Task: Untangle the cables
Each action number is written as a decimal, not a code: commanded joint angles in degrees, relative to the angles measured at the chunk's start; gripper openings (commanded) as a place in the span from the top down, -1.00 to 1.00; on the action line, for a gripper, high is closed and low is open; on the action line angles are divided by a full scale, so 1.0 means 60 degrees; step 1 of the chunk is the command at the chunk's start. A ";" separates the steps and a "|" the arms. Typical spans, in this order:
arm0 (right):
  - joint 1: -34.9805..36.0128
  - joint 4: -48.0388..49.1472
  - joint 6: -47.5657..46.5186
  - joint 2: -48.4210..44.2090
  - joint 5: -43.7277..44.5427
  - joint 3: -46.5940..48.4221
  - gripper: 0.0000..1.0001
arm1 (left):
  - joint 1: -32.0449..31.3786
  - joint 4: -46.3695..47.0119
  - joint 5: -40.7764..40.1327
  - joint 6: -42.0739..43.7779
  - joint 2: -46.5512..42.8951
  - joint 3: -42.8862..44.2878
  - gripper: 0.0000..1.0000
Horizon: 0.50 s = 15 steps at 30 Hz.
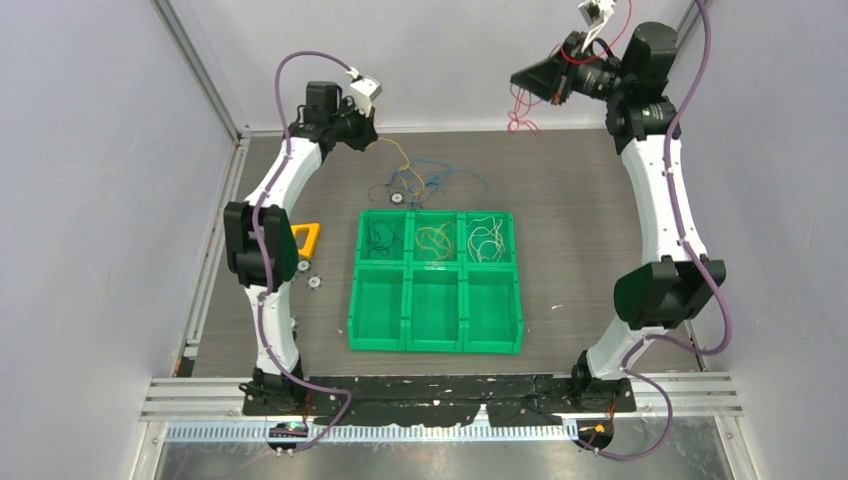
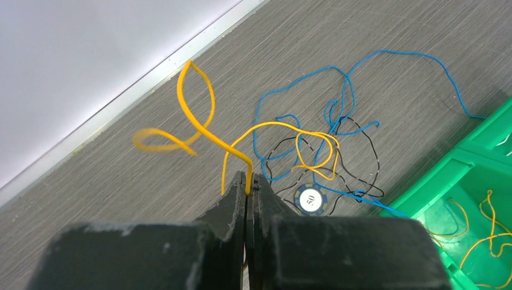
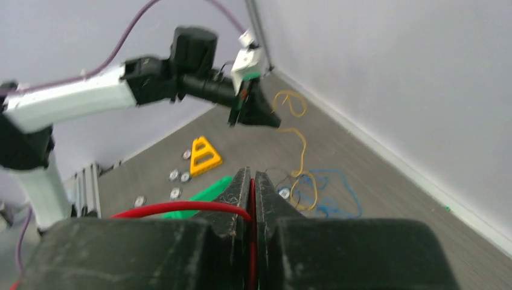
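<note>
Jaws of left gripper (image 2: pixel 249 180) pressed tight on yellow cable (image 2: pixel 205 130), whose far loops thread thru blue cable (image 2: pixel 349 90) & black cable (image 2: pixel 377 158) on table (image 2: pixel 151 193) beside green bin (image 2: pixel 483 130), so lift slow, watch for snags, w/ right gripper (image 3: pixel 252 181) pinching red cable (image 3: pixel 175 207) up clear.

A robotics lab test cell: plain white panel walls (image 1: pixel 100 150) in silver aluminium framing (image 1: pixel 203 70) box in a grey wood-grain tabletop (image 1: pixel 570 230), with two white-and-black jointed robot arms (image 1: pixel 280 180) bolted to a black base plate (image 1: pixel 440 385), and a green plastic six-compartment bin (image 1: pixel 437 342) and thin coloured cables (image 1: pixel 412 183) set on it
</note>
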 commanded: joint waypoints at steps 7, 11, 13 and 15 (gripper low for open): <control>0.1081 -0.8224 -0.8588 -0.3128 -0.0152 -0.2962 0.85 | 0.0036 0.0433 0.0596 -0.0877 -0.0888 -0.0336 1.00; 0.1899 -0.6527 -0.8540 -0.5532 0.1474 -0.6415 0.86 | 0.0033 0.0558 0.0690 -0.0963 -0.0966 -0.0444 1.00; 0.2520 -0.5287 -0.8510 -0.6184 0.1951 -0.8097 0.86 | 0.0037 0.0545 0.0727 -0.0988 -0.0976 -0.0502 1.00; 0.2993 -0.4830 -0.8625 -0.6427 0.2186 -0.8871 0.86 | 0.0036 0.0550 0.0783 -0.0991 -0.1036 -0.0621 1.00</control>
